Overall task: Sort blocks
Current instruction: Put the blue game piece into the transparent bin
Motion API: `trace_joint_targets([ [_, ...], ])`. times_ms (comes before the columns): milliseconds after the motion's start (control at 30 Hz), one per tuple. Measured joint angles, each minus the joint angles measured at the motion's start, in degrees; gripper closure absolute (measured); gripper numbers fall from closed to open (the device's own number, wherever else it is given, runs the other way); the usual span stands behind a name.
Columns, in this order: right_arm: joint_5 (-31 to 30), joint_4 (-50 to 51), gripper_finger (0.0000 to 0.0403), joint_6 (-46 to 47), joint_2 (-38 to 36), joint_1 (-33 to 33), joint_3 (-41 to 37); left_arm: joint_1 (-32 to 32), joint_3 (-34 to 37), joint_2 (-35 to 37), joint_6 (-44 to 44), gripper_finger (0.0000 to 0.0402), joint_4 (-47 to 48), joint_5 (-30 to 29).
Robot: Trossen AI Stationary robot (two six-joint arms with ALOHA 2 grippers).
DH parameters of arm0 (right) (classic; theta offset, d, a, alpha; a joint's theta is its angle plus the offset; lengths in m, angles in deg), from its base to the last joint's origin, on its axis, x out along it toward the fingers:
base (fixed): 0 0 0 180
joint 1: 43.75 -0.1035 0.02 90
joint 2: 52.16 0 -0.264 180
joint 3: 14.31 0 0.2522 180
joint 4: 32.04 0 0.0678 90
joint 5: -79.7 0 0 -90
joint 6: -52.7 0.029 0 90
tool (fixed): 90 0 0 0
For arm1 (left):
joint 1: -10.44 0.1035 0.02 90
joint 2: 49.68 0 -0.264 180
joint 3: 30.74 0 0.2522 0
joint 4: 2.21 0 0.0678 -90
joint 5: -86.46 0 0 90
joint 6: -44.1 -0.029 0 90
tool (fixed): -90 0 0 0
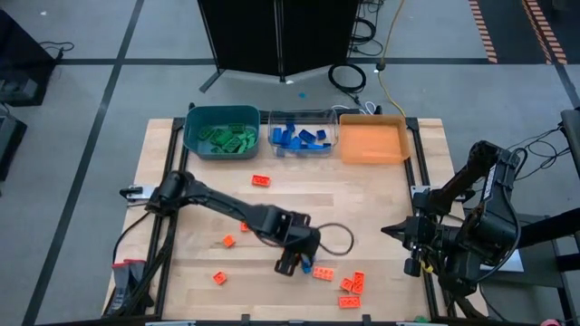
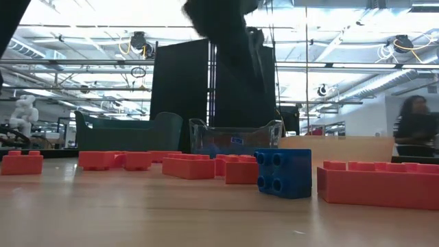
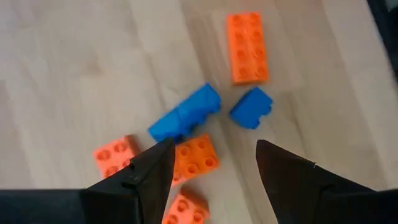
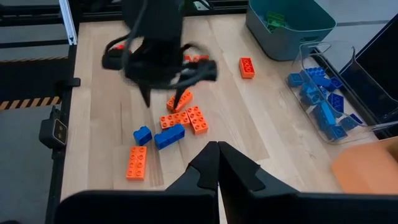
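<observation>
My left gripper is open and hovers above a cluster of blocks near the table's near edge. Below its fingers lie a long blue block, a small blue block, a long orange block and smaller orange blocks. The right wrist view shows the same open gripper over that cluster. In the low view a blue block stands on the table among orange ones. My right gripper is shut and waits at the table's right edge.
At the far edge stand a teal bin holding green blocks, a clear bin holding blue blocks, and an orange bin. Single orange blocks lie scattered on the table. A person shows beyond the table.
</observation>
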Motion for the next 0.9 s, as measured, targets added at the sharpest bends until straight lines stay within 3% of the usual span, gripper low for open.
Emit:
trace_joint_targets([
  [300,0.0,-1.7,0.0402,0.5,0.0,0.0,0.0,-0.8,3.0,0.0,-17.2,0.0171,-9.5,-2.4],
  [500,0.0,-2.5,0.0402,0.4,0.0,0.0,0.0,1.8,3.0,-0.5,-23.8,0.0171,-10.5,1.2],
  [900,0.0,-2.6,0.0402,0.5,0.0,0.0,0.0,4.8,3.1,-3.7,-28.9,0.0171,-11.2,7.1],
])
